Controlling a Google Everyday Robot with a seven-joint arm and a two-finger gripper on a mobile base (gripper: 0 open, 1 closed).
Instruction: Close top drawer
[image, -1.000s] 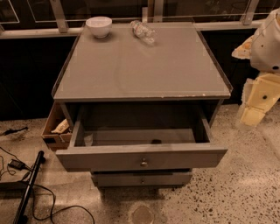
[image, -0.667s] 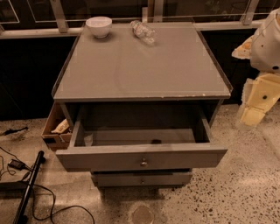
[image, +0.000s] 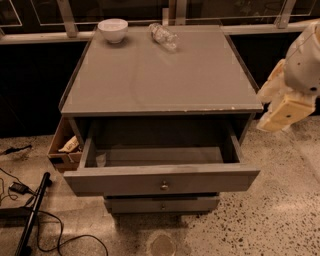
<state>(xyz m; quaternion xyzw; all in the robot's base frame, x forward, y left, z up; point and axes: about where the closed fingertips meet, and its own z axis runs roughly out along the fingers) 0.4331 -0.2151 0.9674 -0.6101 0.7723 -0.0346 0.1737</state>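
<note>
Dim warm light, speckled terrazzo floor (image: 280, 215), dark window panes (image: 40, 10) with pale metal frames (image: 67, 17) along the back, grey drawer cabinet (image: 160, 75) in the middle, black pole (image: 34, 212) lying on the floor at left, pincer (image: 280, 107) at the right edge beside the cabinet.

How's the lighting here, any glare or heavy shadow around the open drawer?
Camera view: dim warm light; soft sheen on the cabinet top; the open top drawer is darkest at its back, under the top; the tool, brightly lit, hangs right of the cabinet.

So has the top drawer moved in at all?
No; the top drawer still juts equally far from the cabinet top; the gripper hovers right of it.
</note>
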